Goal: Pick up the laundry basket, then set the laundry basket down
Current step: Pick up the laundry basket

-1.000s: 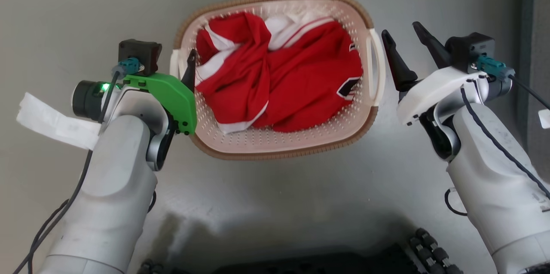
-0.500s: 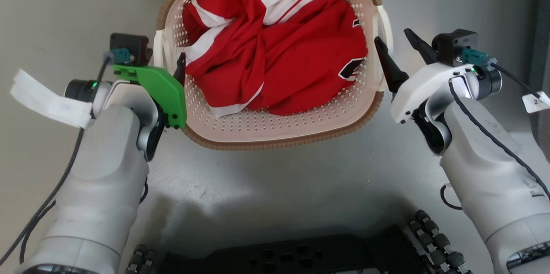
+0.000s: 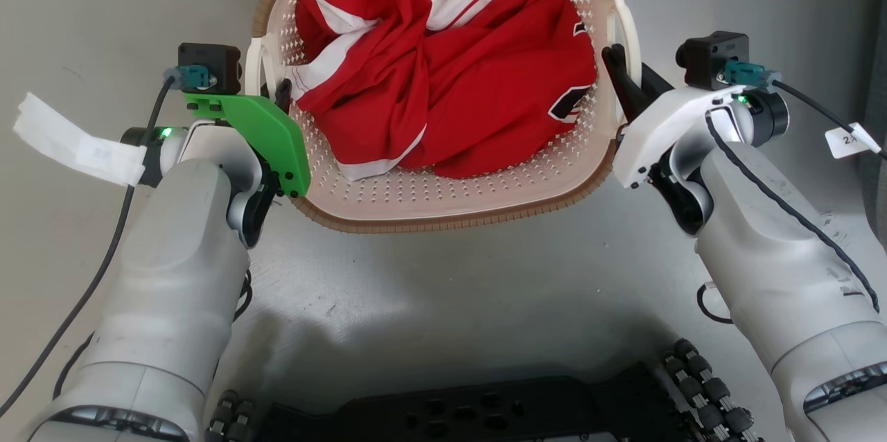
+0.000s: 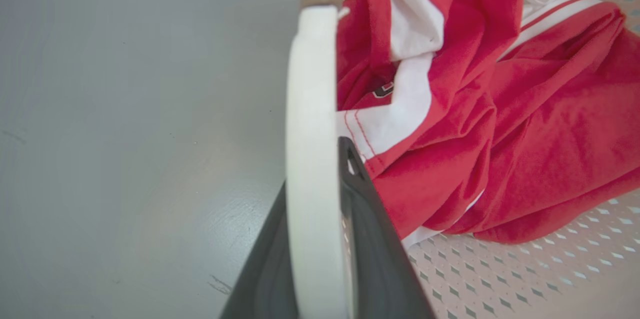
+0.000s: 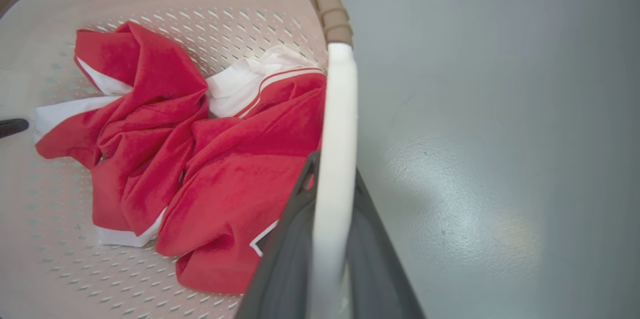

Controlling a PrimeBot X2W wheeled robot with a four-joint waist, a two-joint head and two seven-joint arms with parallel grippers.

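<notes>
Right end effector astride laundry basket handle; cable tag "2"

One legible figure was recorded. A small white paper tag, hung on a thin black cable to the right of the cream-white perforated plastic laundry basket, bore a "2"; the character after it could not be made out. A long white paper strip label, to the left of the basket, carried faint grey print, too small to read. On the crumpled red-and-white fabric garment inside the basket, a black-and-white emblem lay towards the basket's right side, partly folded under. No letter or number could be read from it.
</notes>
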